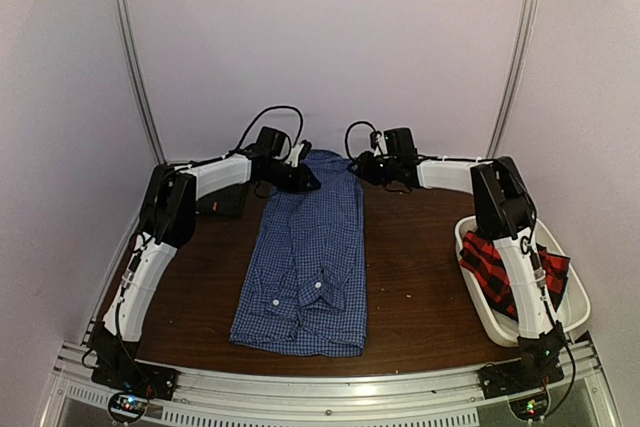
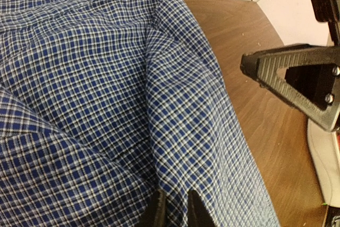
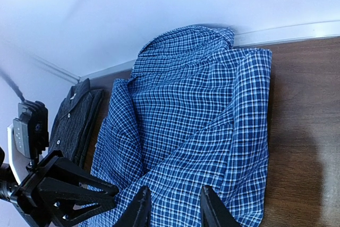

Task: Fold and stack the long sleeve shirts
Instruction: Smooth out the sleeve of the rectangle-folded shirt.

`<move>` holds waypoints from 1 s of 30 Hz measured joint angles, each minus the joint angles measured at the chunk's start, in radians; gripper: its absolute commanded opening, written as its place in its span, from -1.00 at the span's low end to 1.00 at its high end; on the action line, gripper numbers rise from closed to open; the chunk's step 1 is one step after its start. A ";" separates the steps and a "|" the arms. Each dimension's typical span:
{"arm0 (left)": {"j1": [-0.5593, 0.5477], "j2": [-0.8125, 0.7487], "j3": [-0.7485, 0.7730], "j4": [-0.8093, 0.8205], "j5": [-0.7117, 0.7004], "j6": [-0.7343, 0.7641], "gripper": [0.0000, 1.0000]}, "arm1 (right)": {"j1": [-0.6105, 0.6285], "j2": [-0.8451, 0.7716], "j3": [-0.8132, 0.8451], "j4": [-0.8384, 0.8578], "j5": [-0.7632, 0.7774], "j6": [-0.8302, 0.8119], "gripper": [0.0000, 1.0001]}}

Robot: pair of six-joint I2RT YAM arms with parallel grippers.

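The blue gingham shirt (image 1: 305,267) lies lengthwise mid-table, sides folded in, collar at the far end. My left gripper (image 1: 303,159) is over the shirt's body, short of the collar. In the left wrist view its tips (image 2: 175,208) stand close together on a ridge of the blue cloth (image 2: 106,94). My right gripper (image 1: 362,165) is at the far right corner. Its fingers (image 3: 175,206) stand apart over the shirt's folded right edge (image 3: 212,131). The charcoal shirt (image 3: 74,120) lies folded at far left. The red-and-black plaid shirt (image 1: 495,267) lies in the tub.
The white plastic tub (image 1: 580,297) stands at the table's right edge beside the right arm. The charcoal shirt (image 1: 222,205) sits under the left forearm. The back wall is just behind the collar. Bare brown table (image 1: 420,277) lies between shirt and tub.
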 measured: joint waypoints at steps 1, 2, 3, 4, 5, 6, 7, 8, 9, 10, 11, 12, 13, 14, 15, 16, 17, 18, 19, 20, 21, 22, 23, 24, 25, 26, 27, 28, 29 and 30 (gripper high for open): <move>0.000 0.000 0.002 0.005 0.006 -0.004 -0.89 | 0.000 0.003 0.006 0.003 -0.002 0.000 -0.34; 0.000 0.000 0.004 0.011 0.010 -0.006 -0.97 | 0.000 0.006 0.011 0.004 -0.005 0.001 -0.34; 0.000 0.000 0.005 0.016 0.016 -0.008 -1.00 | -0.002 0.009 0.017 0.004 -0.007 0.002 -0.34; 0.000 0.000 0.005 0.019 0.022 -0.011 -1.00 | -0.002 0.012 0.020 0.006 -0.011 0.003 -0.34; 0.000 0.000 0.005 0.020 0.024 -0.010 -1.00 | -0.002 0.013 0.021 0.007 -0.014 0.004 -0.33; 0.000 0.000 0.005 0.021 0.025 -0.011 -1.00 | -0.002 0.015 0.021 0.007 -0.016 0.004 -0.33; 0.000 -0.001 0.002 0.024 0.025 -0.011 -1.00 | -0.003 0.017 0.023 0.008 -0.018 0.005 -0.34; 0.000 -0.005 -0.006 0.032 0.024 -0.012 -1.00 | -0.004 0.021 0.026 0.008 -0.019 0.006 -0.33; 0.000 -0.011 -0.019 0.042 0.023 -0.012 -1.00 | -0.005 0.024 0.029 0.008 -0.019 0.008 -0.33; 0.000 -0.021 -0.035 0.050 0.022 -0.012 -1.00 | -0.006 0.027 0.032 0.008 -0.020 0.011 -0.34; 0.000 -0.030 -0.049 0.054 0.020 -0.012 -1.00 | -0.007 0.028 0.032 0.008 -0.020 0.013 -0.33; 0.000 -0.041 -0.065 0.060 0.018 -0.012 -1.00 | -0.007 0.029 0.032 0.008 -0.021 0.014 -0.34; 0.000 -0.052 -0.077 0.063 0.016 -0.012 -1.00 | -0.008 0.029 0.033 0.008 -0.021 0.014 -0.33; 0.000 -0.062 -0.086 0.067 0.014 -0.012 -1.00 | -0.008 0.029 0.033 0.008 -0.021 0.015 -0.33; 0.000 -0.073 -0.093 0.070 0.010 -0.012 -1.00 | -0.008 0.029 0.033 0.008 -0.021 0.016 -0.33; 0.000 -0.082 -0.100 0.074 0.006 -0.012 -1.00 | -0.008 0.029 0.033 0.008 -0.022 0.016 -0.33; 0.000 -0.098 -0.113 0.079 -0.001 -0.012 -1.00 | -0.008 0.029 0.033 0.008 -0.022 0.018 -0.33; 0.000 -0.110 -0.124 0.082 -0.006 -0.012 -1.00 | -0.008 0.029 0.033 0.008 -0.023 0.019 -0.33; 0.000 -0.120 -0.131 0.085 -0.011 -0.012 -1.00 | -0.009 0.029 0.033 0.009 -0.023 0.020 -0.32; 0.000 -0.128 -0.135 0.085 -0.018 -0.012 -1.00 | -0.009 0.029 0.033 0.010 -0.023 0.022 -0.32; 0.000 -0.134 -0.137 0.090 -0.024 -0.012 -1.00 | -0.009 0.029 0.033 0.011 -0.024 0.023 -0.32; 0.000 -0.138 -0.138 0.093 -0.030 -0.012 -1.00 | -0.009 0.030 0.033 0.015 -0.027 0.027 -0.32; 0.000 -0.140 -0.139 0.093 -0.036 -0.013 -1.00 | -0.009 0.031 0.033 0.020 -0.030 0.032 -0.31; 0.000 -0.142 -0.140 0.094 -0.044 -0.014 -1.00 | -0.009 0.034 0.035 0.028 -0.036 0.040 -0.31; 0.000 -0.142 -0.142 0.094 -0.051 -0.016 -1.00 | -0.009 0.037 0.037 0.039 -0.042 0.047 -0.31; 0.000 -0.142 -0.143 0.092 -0.061 -0.020 -1.00 | -0.009 0.043 0.040 0.048 -0.047 0.053 -0.31; 0.000 -0.141 -0.143 0.088 -0.068 -0.023 -1.00 | -0.008 0.049 0.044 0.055 -0.052 0.064 -0.31; 0.000 -0.141 -0.143 0.083 -0.076 -0.024 -1.00 | -0.009 0.058 0.050 0.063 -0.059 0.073 -0.31; 0.000 -0.141 -0.143 0.079 -0.082 -0.027 -1.00 | -0.009 0.063 0.053 0.074 -0.064 0.080 -0.31; 0.001 -0.140 -0.138 0.069 -0.088 -0.031 -1.00 | -0.008 0.071 0.056 0.083 -0.071 0.092 -0.32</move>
